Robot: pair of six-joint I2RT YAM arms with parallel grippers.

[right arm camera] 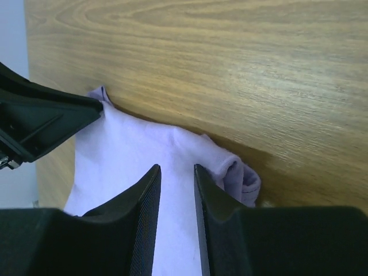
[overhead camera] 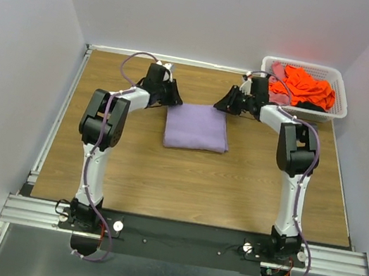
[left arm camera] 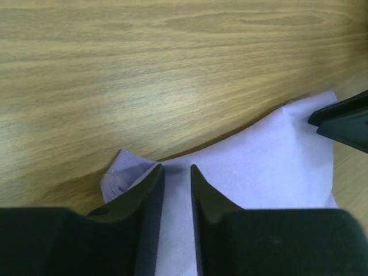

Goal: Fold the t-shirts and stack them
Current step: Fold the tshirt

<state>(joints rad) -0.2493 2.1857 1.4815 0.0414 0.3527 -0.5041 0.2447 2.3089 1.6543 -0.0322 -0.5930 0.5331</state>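
A lavender t-shirt lies folded into a flat rectangle on the wooden table, near the middle. My left gripper is at its far left corner and my right gripper is at its far right corner. In the left wrist view the gripper hangs over the shirt with a narrow gap between its fingers and nothing in it. The right wrist view shows the same: the gripper is slightly open over the shirt, beside a rolled corner. Orange t-shirts and a pink one lie in the basket.
A white lattice basket stands at the far right corner of the table. White walls close in the table at the back and on both sides. The other arm's fingers show in each wrist view, near the shirt's far edge.
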